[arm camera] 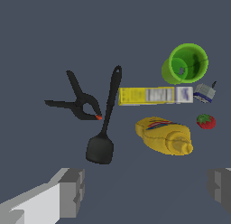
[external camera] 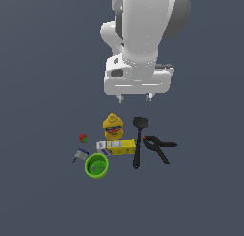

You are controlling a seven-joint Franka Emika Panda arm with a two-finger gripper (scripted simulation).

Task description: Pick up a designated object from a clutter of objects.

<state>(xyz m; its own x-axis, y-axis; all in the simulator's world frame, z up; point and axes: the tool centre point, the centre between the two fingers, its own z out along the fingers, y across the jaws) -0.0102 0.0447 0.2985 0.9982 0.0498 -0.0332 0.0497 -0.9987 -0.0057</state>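
Nothing is picked up yet. The gripper (external camera: 134, 98) hangs high above the clutter, fingers spread wide and empty. The black spring clamp (external camera: 158, 147) lies on the worktop (external camera: 43, 192), at three o'clock of the black spatula (external camera: 138, 141), close to it but not touching.

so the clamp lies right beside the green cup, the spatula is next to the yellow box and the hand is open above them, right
Not quite. The clamp lies beside the spatula, on the far side of the clutter from the green cup, as the exterior view shows. The rest holds: the spatula is next to the yellow box, and the hand is open above them.
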